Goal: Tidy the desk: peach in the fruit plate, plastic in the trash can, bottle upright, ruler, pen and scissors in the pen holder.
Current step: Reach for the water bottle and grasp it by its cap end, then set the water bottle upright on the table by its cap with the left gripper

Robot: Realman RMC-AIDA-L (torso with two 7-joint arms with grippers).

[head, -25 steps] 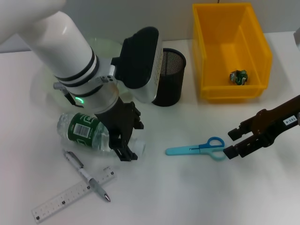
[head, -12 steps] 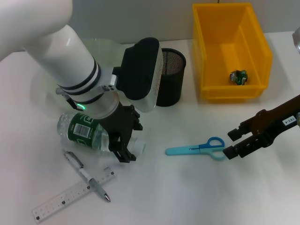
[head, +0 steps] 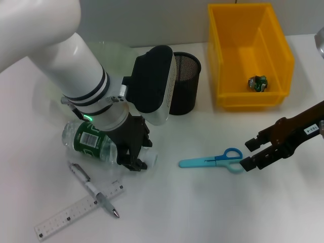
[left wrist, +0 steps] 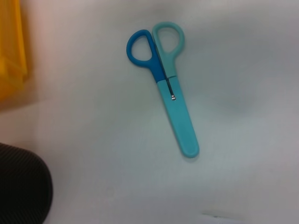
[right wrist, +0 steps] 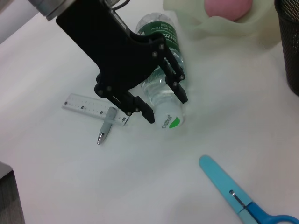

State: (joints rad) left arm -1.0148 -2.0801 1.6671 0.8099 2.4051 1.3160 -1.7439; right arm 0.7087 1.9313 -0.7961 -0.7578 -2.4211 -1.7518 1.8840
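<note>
Lying on its side on the table – bottle (head: 93, 143), neck straddled by left gripper (head: 135, 159), fingers spread, not clamping. Showing pink peach (right wrist: 229, 8) in fruit plate (right wrist: 243, 29) – right wrist view only. Idling beside scissors (head: 212, 159), right gripper (head: 249, 154) wide open.

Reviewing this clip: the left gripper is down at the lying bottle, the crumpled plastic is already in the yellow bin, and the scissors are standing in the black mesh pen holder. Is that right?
Not quite. The scissors are not in the pen holder; the head view shows them lying flat on the desk, near the right gripper. The rest holds: the left gripper is down at the lying bottle, and the crumpled plastic sits in the yellow bin.
</note>
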